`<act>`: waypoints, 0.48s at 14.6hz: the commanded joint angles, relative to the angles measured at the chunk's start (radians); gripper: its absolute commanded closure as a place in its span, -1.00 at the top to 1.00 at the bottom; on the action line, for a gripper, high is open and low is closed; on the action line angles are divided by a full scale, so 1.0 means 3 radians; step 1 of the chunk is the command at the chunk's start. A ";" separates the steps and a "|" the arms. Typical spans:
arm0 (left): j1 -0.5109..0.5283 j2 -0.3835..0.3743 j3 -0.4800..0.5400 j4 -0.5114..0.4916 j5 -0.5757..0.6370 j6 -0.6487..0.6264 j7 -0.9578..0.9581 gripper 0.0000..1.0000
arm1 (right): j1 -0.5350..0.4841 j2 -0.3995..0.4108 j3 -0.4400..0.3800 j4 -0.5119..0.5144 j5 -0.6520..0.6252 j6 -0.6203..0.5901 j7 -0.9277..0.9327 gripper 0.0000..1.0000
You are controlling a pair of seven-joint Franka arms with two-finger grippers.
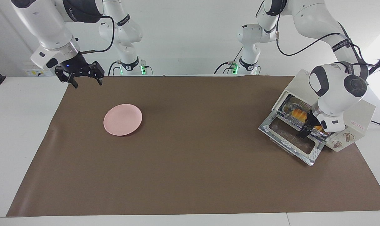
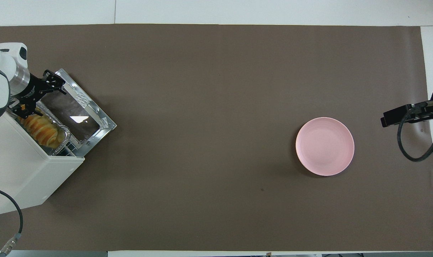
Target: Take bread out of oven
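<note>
Overhead view puts the bread in a foil tray at the mouth of the toaster oven, whose glass door lies dropped open. Its long axis runs from ten o'clock to four o'clock. The left gripper hangs over the loaf's ten-o'clock end; its jaws stand open. The right gripper waits, jaws apart, over the mat's edge, at eleven o'clock from the pink plate in the facing view. The left arm is clearly nearer.
</note>
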 commanded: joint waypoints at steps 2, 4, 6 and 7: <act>-0.0006 -0.0163 0.0000 -0.0336 0.0076 0.0198 -0.0082 0.24 | -0.0040 -0.0072 0.0022 -0.0068 0.0001 -0.0014 -0.0074 1.00; -0.0006 -0.0214 0.0000 -0.0474 0.0076 0.0270 -0.0061 -0.25 | -0.0040 -0.0072 0.0022 -0.0068 0.0001 -0.0014 -0.0074 1.00; -0.0001 -0.0245 0.0000 -0.0521 0.0091 0.0255 -0.0041 -0.97 | -0.0040 -0.0072 0.0022 -0.0068 0.0001 -0.0014 -0.0074 1.00; -0.0006 -0.0230 0.0000 -0.0465 0.0101 0.0234 -0.0020 -1.00 | -0.0040 -0.0072 0.0022 -0.0068 0.0001 -0.0014 -0.0074 1.00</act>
